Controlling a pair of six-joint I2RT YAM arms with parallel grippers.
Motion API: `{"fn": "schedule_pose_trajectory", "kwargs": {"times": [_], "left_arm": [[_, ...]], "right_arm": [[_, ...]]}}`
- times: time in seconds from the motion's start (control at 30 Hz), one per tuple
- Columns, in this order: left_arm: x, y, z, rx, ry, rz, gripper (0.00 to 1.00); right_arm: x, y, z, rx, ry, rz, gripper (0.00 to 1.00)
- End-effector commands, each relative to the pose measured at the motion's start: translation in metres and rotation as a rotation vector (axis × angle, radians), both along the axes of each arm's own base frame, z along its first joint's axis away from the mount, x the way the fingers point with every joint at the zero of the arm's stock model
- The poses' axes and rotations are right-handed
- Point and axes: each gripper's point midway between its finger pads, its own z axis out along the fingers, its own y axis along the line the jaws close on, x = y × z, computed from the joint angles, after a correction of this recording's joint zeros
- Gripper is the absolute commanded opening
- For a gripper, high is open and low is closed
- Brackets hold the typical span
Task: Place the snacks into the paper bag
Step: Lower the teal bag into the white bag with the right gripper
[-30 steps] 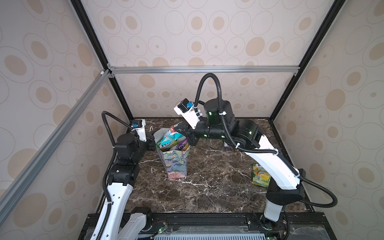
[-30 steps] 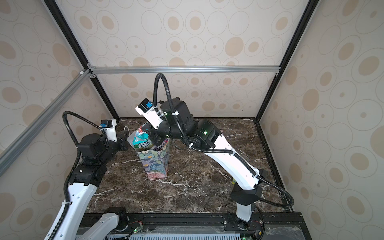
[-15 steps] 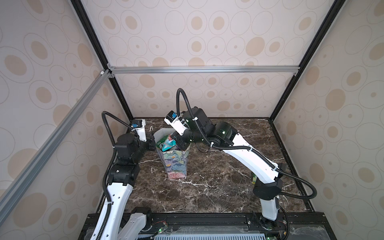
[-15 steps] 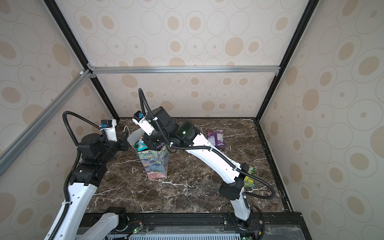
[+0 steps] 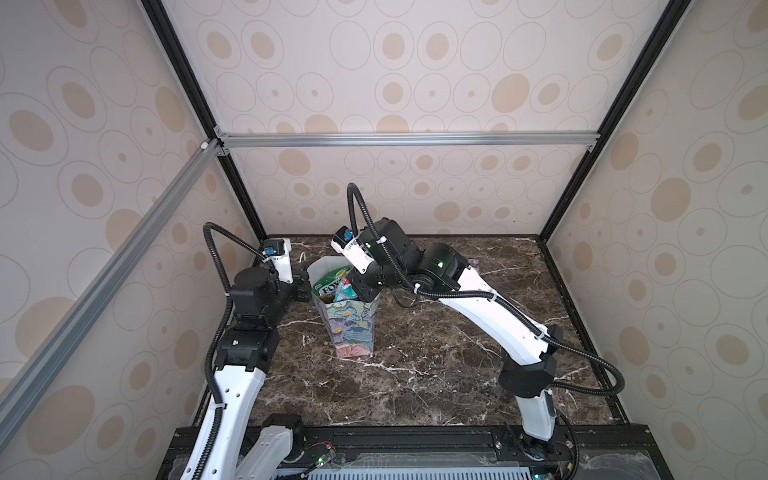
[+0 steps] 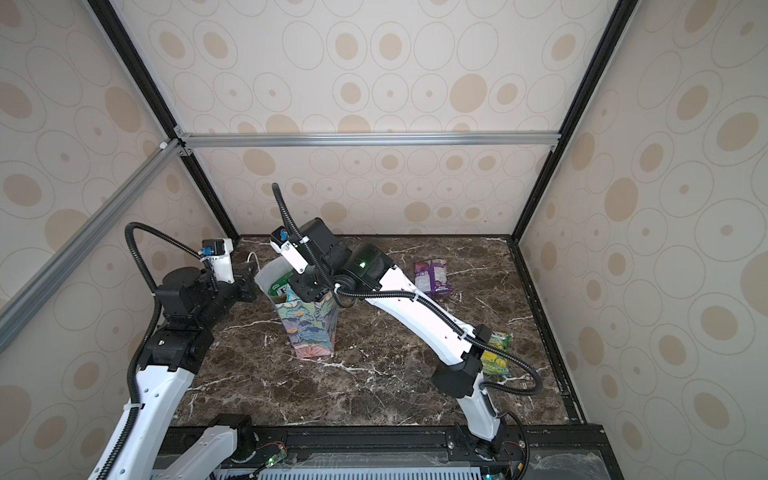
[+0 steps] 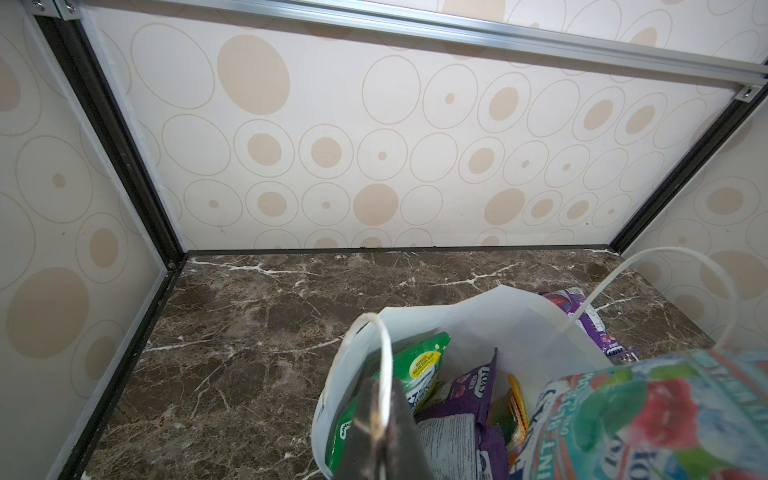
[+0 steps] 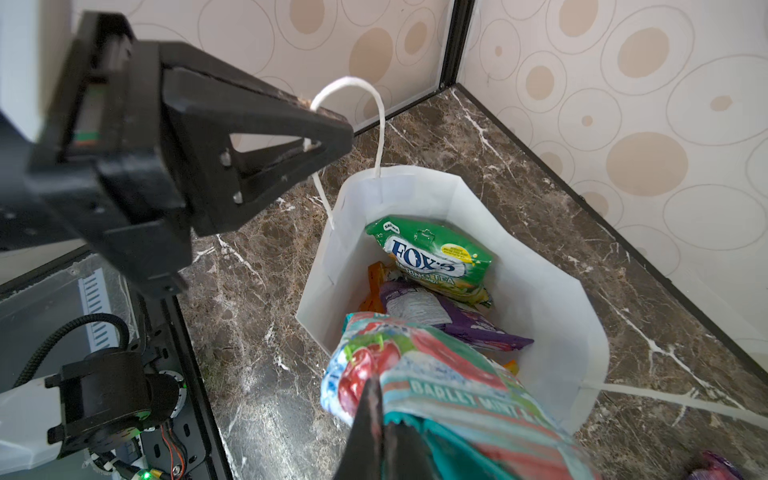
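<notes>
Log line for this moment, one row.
left gripper: shut on handle | right gripper: shut on teal packet at bag mouth | on table: purple packet, yellow-green packet

On the table (image 5: 415, 374) the paper bag (image 5: 351, 328) stands upright, left of centre, mouth up. Inside it, several loose packets (image 8: 432, 257) lean against one another. The left gripper (image 5: 308, 290) sits just left of the bag's rim, clamped on the handle cord (image 8: 376, 112) of that side. The right gripper (image 5: 362, 291) reaches in from the right above the mouth, pinching a held packet (image 8: 436, 374) whose free end is over those inside. In a top view, a rear packet (image 6: 432, 276) lies flat behind the right arm (image 6: 415, 316), well apart from the bag; a side packet (image 6: 496, 357) lies near the table's right edge, partly hidden by that arm
</notes>
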Motion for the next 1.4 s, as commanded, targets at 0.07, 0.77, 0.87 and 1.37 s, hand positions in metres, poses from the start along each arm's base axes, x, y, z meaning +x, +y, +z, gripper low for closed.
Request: {"fn": "schedule_pose_trajectory", "kwargs": {"times": [0.07,0.77,0.87,1.37], "left_arm": [[-0.003,0.001,0.018,-0.003,-0.059,0.002,0.05],[-0.004,0.003,0.019,0.0,-0.063,0.009,0.05],[-0.005,0.003,0.019,0.002,-0.063,0.01,0.05],[-0.005,0.002,0.021,-0.002,-0.067,0.005,0.05]], "right_arm": [[0.004,0.011,-0.018,-0.031,0.015,0.001,0.0],[0.018,0.028,-0.029,-0.04,-0.031,0.02,0.46],[0.019,0.022,-0.02,-0.042,-0.056,0.01,0.46],[0.009,-0.045,-0.024,-0.314,-0.13,0.078,0.61]]}}
